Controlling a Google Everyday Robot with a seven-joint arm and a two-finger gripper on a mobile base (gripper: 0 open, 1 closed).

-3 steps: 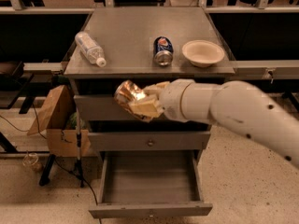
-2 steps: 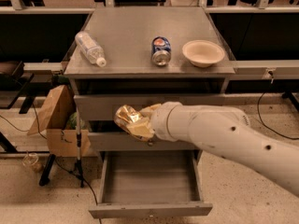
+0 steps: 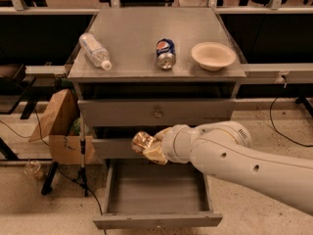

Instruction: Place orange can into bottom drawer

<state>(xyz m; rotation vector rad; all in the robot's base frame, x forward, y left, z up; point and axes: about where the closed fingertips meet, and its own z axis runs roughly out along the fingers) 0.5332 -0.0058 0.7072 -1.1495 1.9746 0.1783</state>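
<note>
My gripper (image 3: 148, 148) is shut on the orange can (image 3: 142, 142), a dented golden-orange can, and holds it in front of the middle drawer, just above the back left of the bottom drawer (image 3: 156, 220). The bottom drawer is pulled out and its grey tray is bare. My white arm (image 3: 234, 155) reaches in from the right and hides the middle drawer's knob.
On the cabinet top (image 3: 132, 38) lie a clear plastic bottle (image 3: 95, 51), a blue Pepsi can (image 3: 166, 53) and a beige bowl (image 3: 213, 56). The top drawer (image 3: 157, 113) is closed. A cardboard box (image 3: 59, 126) and cables sit on the floor to the left.
My gripper has carried the orange can downward, from the top drawer's height to just above the open bottom drawer.
</note>
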